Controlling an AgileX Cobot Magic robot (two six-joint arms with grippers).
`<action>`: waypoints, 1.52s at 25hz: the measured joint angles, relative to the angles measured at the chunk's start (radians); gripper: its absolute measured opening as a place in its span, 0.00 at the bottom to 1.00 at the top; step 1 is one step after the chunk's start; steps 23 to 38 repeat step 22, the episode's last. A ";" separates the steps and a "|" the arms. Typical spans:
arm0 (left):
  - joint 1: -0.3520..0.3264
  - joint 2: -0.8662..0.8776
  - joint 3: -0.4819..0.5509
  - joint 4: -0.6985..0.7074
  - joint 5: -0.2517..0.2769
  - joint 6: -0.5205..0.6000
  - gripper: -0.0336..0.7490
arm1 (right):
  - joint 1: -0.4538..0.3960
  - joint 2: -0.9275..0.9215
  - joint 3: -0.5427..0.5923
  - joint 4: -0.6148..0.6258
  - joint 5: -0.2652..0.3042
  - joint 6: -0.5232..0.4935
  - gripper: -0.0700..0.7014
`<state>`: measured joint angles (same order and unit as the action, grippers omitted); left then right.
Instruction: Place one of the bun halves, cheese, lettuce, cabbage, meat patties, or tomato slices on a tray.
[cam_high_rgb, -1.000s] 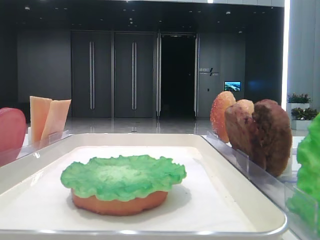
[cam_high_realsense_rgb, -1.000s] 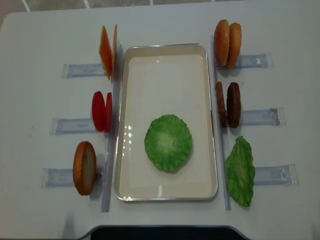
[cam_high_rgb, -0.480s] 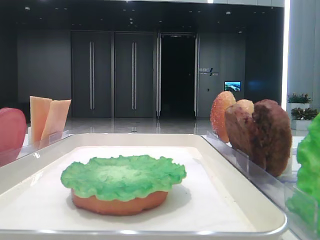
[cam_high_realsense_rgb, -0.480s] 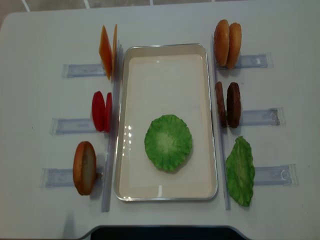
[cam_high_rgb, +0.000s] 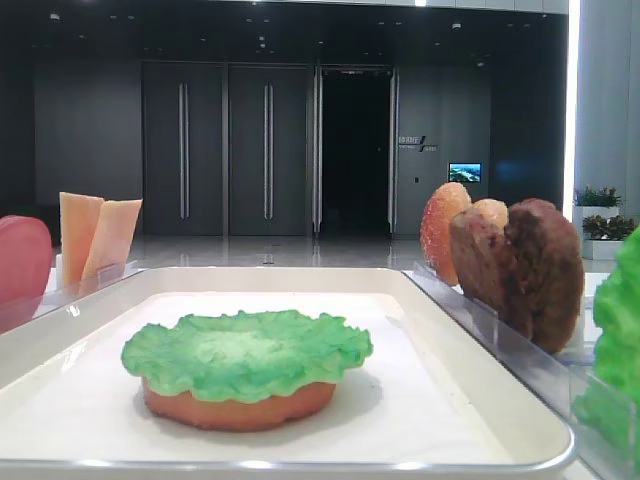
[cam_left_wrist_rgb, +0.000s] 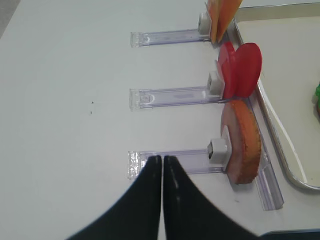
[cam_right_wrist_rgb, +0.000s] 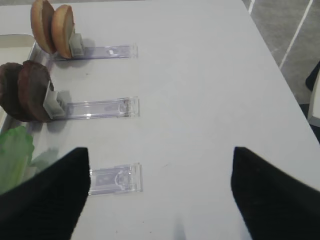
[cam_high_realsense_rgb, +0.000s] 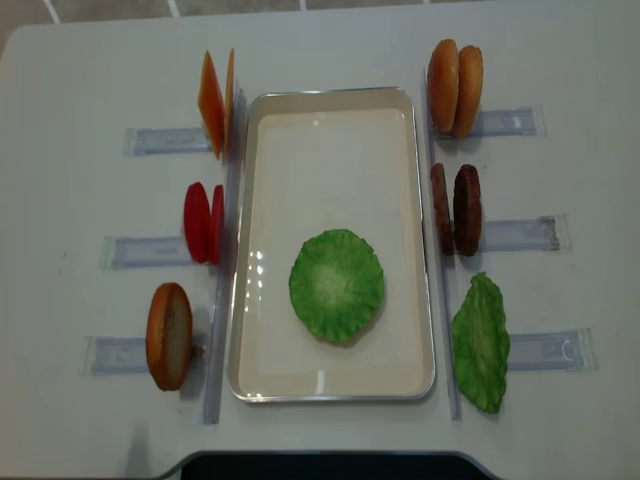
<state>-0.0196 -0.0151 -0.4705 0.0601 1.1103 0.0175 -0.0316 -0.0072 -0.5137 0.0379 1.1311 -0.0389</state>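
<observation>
Tray (cam_high_realsense_rgb: 330, 110): mid-desk (cam_high_realsense_rgb: 80, 60), long axis near to far.
Stack: lettuce (cam_high_realsense_rgb: 337, 285) lies flat on a bun half (cam_high_rgb: 240, 405), near half of tray.
Left tool (cam_left_wrist_rgb: 162, 162): tips pressed together, empty, beside the left bun half (cam_left_wrist_rgb: 242, 147).
Right tool (cam_right_wrist_rgb: 160, 190): jaws wide apart, empty.
Patties (cam_high_realsense_rgb: 457, 209): on edge, right of tray, faces pointing left-right.
Step, likely: patty next; right tool should straddle one disc across its faces, lift clear, then lay it flat, centred on lettuce.
</observation>
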 joint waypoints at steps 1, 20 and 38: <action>0.000 0.000 0.000 0.000 0.000 0.000 0.04 | 0.000 0.000 0.005 0.005 0.000 0.000 0.84; 0.000 0.000 0.000 0.000 0.000 0.000 0.04 | 0.000 0.000 0.016 0.010 0.006 0.000 0.84; 0.000 0.000 0.000 0.000 0.000 0.000 0.04 | 0.000 0.000 0.016 0.010 0.006 0.000 0.84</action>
